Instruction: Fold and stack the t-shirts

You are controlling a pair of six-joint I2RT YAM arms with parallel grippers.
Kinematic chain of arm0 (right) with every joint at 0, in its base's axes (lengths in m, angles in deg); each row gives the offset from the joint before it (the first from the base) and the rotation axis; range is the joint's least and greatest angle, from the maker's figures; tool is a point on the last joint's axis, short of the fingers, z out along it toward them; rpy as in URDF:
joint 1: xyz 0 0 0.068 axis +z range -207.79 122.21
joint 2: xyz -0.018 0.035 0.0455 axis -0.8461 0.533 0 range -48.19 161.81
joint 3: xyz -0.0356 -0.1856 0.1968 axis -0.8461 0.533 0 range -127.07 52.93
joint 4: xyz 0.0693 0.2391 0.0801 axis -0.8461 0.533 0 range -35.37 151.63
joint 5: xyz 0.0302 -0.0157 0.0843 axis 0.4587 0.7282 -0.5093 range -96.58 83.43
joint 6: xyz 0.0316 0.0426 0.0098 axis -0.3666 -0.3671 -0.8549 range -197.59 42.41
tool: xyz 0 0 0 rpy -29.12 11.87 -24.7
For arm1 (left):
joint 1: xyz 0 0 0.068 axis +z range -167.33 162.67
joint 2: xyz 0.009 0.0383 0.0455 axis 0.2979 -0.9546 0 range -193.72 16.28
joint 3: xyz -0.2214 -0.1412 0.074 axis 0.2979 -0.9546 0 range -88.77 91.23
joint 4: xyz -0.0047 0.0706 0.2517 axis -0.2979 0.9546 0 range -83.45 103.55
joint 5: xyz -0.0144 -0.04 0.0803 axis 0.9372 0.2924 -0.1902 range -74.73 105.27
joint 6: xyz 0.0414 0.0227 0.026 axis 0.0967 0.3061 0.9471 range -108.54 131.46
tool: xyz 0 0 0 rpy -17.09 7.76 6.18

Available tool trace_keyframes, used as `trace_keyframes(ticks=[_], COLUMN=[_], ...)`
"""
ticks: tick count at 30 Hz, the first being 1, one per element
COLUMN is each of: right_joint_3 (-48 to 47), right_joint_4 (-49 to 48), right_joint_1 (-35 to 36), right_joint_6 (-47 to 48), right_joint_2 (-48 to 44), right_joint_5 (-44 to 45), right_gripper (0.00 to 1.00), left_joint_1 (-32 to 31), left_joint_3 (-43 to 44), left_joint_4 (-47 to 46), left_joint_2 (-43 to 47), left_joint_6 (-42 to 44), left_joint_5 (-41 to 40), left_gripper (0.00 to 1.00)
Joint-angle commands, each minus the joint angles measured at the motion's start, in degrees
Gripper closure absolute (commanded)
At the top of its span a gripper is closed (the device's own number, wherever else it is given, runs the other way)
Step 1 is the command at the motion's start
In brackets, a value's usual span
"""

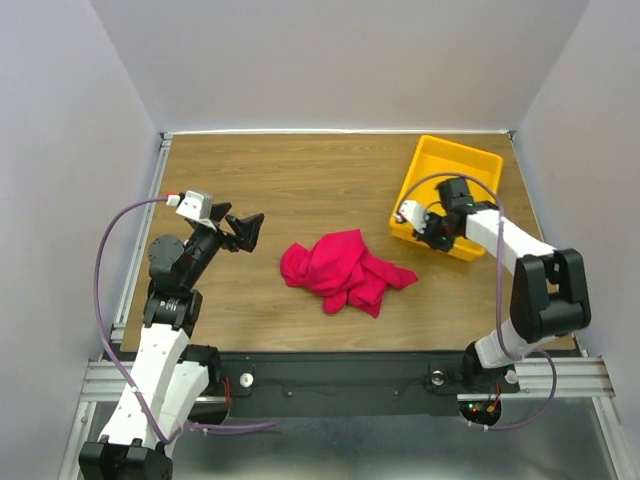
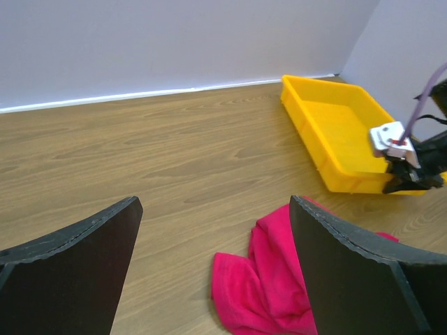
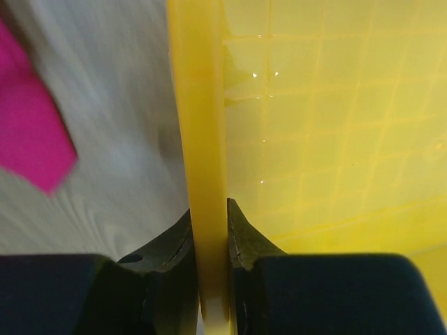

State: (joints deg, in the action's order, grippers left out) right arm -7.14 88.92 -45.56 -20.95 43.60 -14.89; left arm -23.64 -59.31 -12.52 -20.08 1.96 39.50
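Note:
A crimson-pink t-shirt [image 1: 343, 268] lies crumpled in a heap on the wooden table, near the middle; the left wrist view shows it [image 2: 272, 279] low between the fingers. My left gripper [image 1: 243, 230] hovers wide open to the shirt's left, holding nothing. My right gripper [image 1: 422, 232] is shut on the near-left rim of the yellow tray [image 1: 478, 160], with one finger [image 3: 171, 244] outside the wall and the other inside. In the right wrist view the tray wall [image 3: 206, 139] runs up between the jaws, and a corner of the shirt [image 3: 31, 132] shows at the left.
The tray [image 2: 335, 125] stands at the table's back right and looks to hold nothing. White walls close off the table on the left, back and right. A black rail runs along the near edge by the arm bases.

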Motion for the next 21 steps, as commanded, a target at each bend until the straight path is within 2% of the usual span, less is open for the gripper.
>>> trace_keyframes(ticks=[1, 4, 5, 6, 8, 9, 10, 11, 12, 15, 18, 19, 21], right_joint_3=[6.79, 9.7, 11.1, 11.64, 12.52, 12.7, 12.79, 12.61, 12.18, 9.02, 3.24, 1.82, -0.82], right_joint_4=[-0.36, -0.36, -0.36, -0.36, -0.36, -0.36, -0.27, -0.27, -0.27, 0.43, 1.14, 1.22, 1.23], right_joint_1=[-8.17, -15.64, -19.14, -20.65, -22.94, -24.26, -24.44, -24.53, -24.53, -24.53, -24.45, -24.45, -24.45], right_joint_6=[11.17, 16.91, 18.23, 19.46, 21.66, 21.76, 21.23, 20.79, 19.92, 11.78, 2.81, -4.28, -10.82], right_joint_2=[-6.96, -10.39, -11.71, -12.24, -13.12, -13.91, -14.44, -15.14, -16.54, -18.83, -18.32, -17.09, -15.16], right_joint_5=[-0.21, -1.43, -1.96, -2.49, -3.55, -3.98, -5.12, -5.74, -6.79, -14.68, -18.83, -21.8, -24.98], right_gripper=[0.96, 0.88, 0.69, 0.59, 0.47, 0.33, 0.14, 0.13, 0.0, 0.0, 0.0, 0.0, 0.0], left_joint_1=[-0.11, -0.11, -0.11, -0.11, -0.11, -0.11, -0.11, -0.11, -0.11, -0.11, -0.11, -0.11, -0.11], left_joint_3=[0.61, 0.69, 0.69, 0.69, 0.69, 0.69, 0.69, 0.69, 0.69, 0.61, 0.61, 0.61, 0.61], left_joint_4=[-3.16, -3.34, -3.43, -3.43, -3.52, -3.6, -3.61, -3.61, -3.69, -3.69, -3.78, -3.87, -3.96], left_joint_2=[0.94, 1.03, 1.03, 1.03, 1.11, 1.2, 1.2, 1.29, 1.38, 1.73, 1.91, 1.82, 1.91], left_joint_6=[0.18, 0.01, 0.0, -0.08, -0.08, -0.08, -0.08, -0.08, 0.0, -0.17, -0.26, -0.26, -0.26], left_joint_5=[1.7, 2.05, 2.22, 2.14, 2.4, 2.4, 2.49, 2.49, 2.58, 2.67, 2.75, 2.84, 2.93], left_gripper=[0.01, 0.01, 0.01, 0.01, 0.01, 0.01, 0.01, 0.01, 0.01, 0.01, 0.01, 0.01, 0.01])
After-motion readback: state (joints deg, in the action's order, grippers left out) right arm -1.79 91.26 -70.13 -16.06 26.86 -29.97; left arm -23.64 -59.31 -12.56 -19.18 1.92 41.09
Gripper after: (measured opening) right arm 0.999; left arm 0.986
